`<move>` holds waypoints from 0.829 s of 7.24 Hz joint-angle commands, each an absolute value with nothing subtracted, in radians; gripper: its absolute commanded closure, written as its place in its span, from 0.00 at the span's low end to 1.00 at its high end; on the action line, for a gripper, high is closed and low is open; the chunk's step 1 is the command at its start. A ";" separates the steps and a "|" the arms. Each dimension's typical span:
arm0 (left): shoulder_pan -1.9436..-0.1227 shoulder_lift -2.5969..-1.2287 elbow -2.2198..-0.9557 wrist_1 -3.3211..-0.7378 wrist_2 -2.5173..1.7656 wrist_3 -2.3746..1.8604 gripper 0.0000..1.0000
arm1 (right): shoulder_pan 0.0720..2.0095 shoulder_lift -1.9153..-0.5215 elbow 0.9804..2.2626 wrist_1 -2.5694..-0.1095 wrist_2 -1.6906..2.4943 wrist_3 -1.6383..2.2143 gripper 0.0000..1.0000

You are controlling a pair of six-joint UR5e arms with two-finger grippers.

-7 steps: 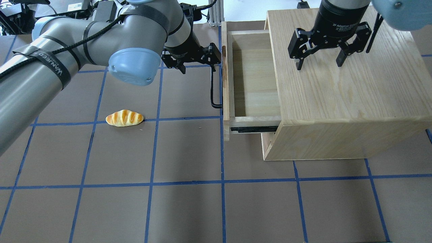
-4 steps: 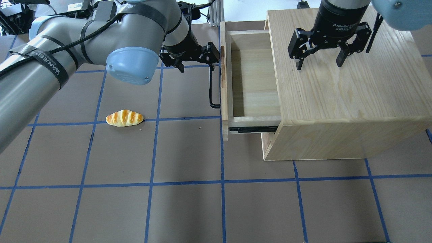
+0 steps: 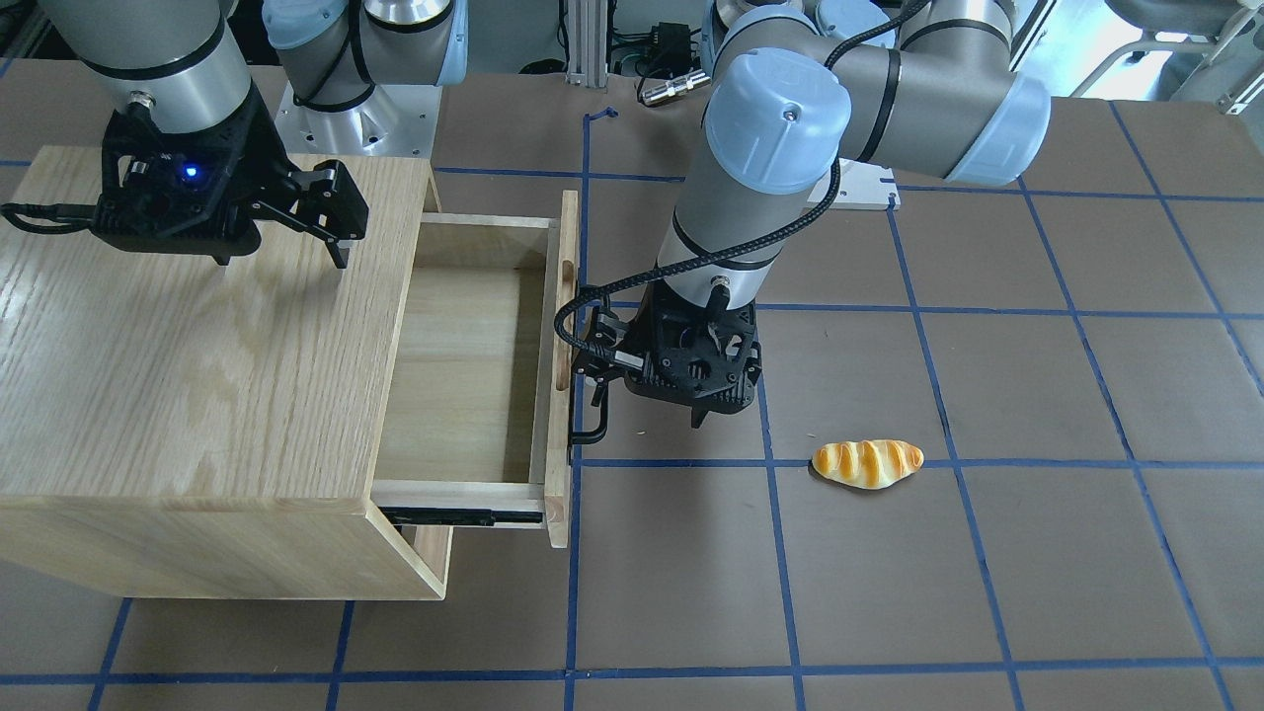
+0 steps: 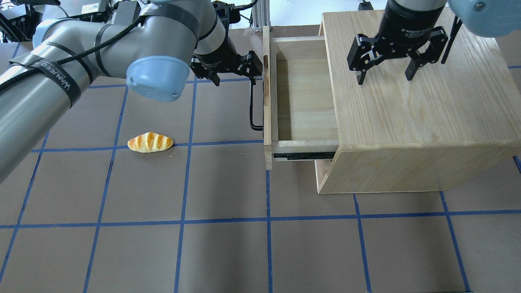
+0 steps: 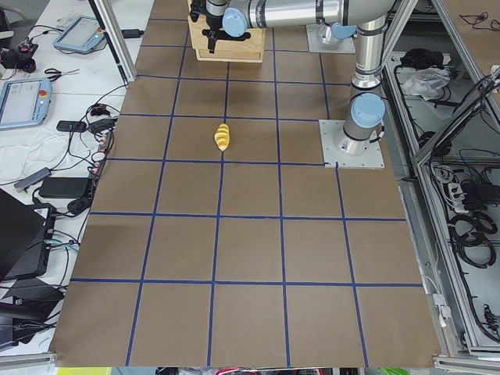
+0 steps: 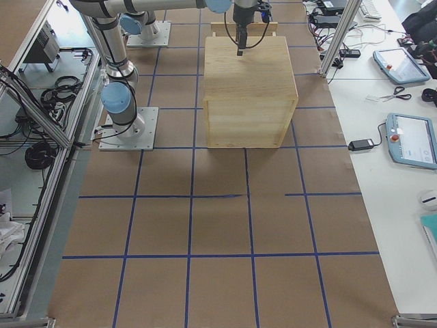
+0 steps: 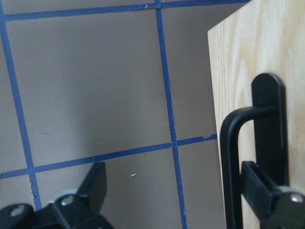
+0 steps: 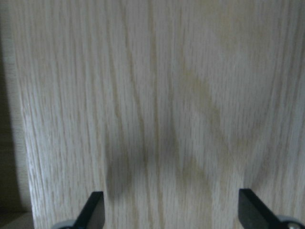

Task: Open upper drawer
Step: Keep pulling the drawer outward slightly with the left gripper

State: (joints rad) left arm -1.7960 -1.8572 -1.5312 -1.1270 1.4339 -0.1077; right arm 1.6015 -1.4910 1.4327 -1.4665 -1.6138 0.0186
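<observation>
The upper drawer (image 4: pixel 305 97) is light oak and stands pulled partway out of the large wood cabinet (image 4: pixel 407 122), its inside empty. Its black bar handle (image 4: pixel 251 106) runs along the front panel (image 4: pixel 267 101). My left gripper (image 4: pixel 236 79) is open at the handle's far end, with one finger (image 7: pixel 267 191) between the handle (image 7: pixel 231 157) and the panel. It also shows in the front-facing view (image 3: pixel 644 400) beside the drawer (image 3: pixel 464 375). My right gripper (image 4: pixel 384 79) is open and empty, fingertips down just over the cabinet top (image 8: pixel 157 109).
A yellow toy bread loaf (image 4: pixel 150 142) lies on the brown table left of the drawer; it also shows in the front-facing view (image 3: pixel 867 462). The cabinet's lower front panel (image 4: pixel 324 173) is shut under the open drawer. A black slide rail (image 4: pixel 303 155) shows on the drawer's side.
The drawer has slid a little further out of the cabinet, to the left in the overhead view. My left gripper moved left with the handle. The right gripper has not moved.
</observation>
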 commanded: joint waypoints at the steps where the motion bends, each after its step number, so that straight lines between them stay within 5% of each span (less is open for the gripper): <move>1: -1.793 -1.855 -1.531 -1.127 1.453 -0.091 0.00 | 1.601 -1.491 1.434 -1.466 -1.614 0.020 0.00; 6: -1.792 -1.797 -1.468 -1.298 1.456 -0.103 0.00 | 1.601 -1.491 1.434 -1.466 -1.614 0.018 0.00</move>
